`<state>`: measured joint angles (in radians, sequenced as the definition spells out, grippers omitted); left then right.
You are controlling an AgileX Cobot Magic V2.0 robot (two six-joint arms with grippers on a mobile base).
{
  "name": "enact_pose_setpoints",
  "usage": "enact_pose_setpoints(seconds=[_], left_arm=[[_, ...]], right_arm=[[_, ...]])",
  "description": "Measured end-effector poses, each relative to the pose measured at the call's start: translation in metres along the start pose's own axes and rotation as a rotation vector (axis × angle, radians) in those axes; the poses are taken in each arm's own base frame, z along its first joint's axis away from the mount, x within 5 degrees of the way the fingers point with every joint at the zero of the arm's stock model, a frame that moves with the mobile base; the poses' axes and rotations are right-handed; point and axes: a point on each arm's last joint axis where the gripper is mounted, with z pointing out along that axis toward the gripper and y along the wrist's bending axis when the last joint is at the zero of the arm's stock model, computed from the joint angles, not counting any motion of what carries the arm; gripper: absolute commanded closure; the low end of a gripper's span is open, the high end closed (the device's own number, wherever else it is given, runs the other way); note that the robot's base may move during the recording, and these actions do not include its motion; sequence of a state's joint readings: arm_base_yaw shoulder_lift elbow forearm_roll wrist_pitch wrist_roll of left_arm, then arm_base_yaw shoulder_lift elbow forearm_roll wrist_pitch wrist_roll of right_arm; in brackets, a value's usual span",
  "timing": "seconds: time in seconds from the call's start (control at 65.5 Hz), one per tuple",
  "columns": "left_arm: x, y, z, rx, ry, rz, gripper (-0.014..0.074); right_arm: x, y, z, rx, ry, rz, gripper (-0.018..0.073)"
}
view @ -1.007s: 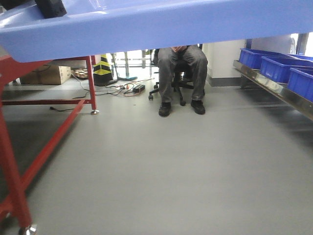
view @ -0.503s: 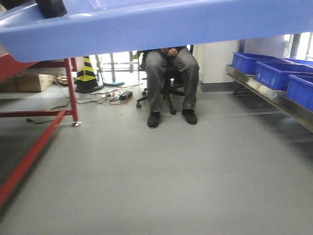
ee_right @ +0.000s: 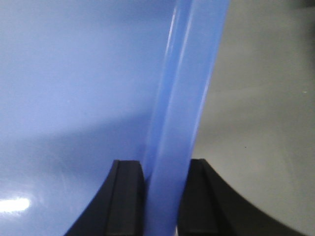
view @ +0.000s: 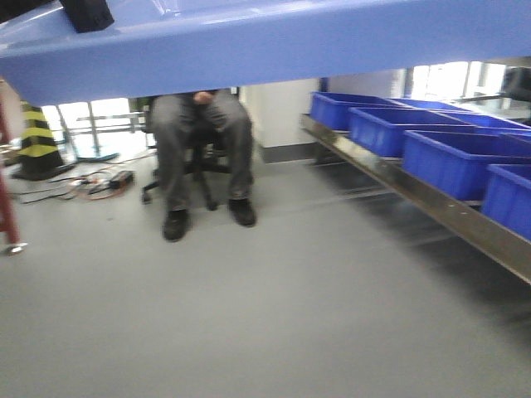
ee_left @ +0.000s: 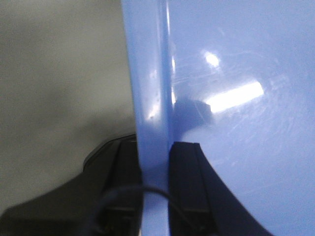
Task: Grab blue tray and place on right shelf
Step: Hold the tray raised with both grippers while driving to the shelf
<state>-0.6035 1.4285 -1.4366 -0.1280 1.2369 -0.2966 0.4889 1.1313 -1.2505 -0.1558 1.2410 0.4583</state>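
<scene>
Front-facing view: tray [view: 274, 46] spans 12 o'clock above the floor; shelf [view: 419, 201] runs along 3 o'clock, carrying bright blue bins [view: 448, 162]. Left wrist view: left gripper [ee_left: 155, 169] pinches the tray's rim at 6 o'clock. Right wrist view: right gripper [ee_right: 166, 184] clamps the rim likewise.

We can read no text, number or brand on the blue tray [view: 265, 46] or the bins [view: 448, 162]; blur may hide small print.

The left hand [ee_left: 155, 196] has matte black, flat-tipped fingers [ee_left: 189, 182]. A thin black cable [ee_left: 150, 190] loops across the blue tray [ee_left: 236, 98] rim. The right hand [ee_right: 165, 196] has matching fingers [ee_right: 127, 196], pressed against that rim.
</scene>
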Motion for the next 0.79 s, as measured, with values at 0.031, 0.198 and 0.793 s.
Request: enact_pose_setpoints(seconds=[0.031, 0.198, 0.793], left_arm=[[0.0000, -0.0001, 0.0000, 0.001, 0.000, -0.001, 0.0643], [0.0000, -0.0001, 0.0000, 0.001, 0.000, -0.001, 0.0643], [0.0000, -0.0001, 0.0000, 0.001, 0.000, -0.001, 0.0643]], right_arm=[[0.0000, 0.0000, 0.0000, 0.000, 0.000, 0.000, 0.0503], [0.0000, 0.0000, 0.0000, 0.000, 0.000, 0.000, 0.0503], [0.0000, 0.0000, 0.0000, 0.000, 0.000, 0.000, 0.0503]])
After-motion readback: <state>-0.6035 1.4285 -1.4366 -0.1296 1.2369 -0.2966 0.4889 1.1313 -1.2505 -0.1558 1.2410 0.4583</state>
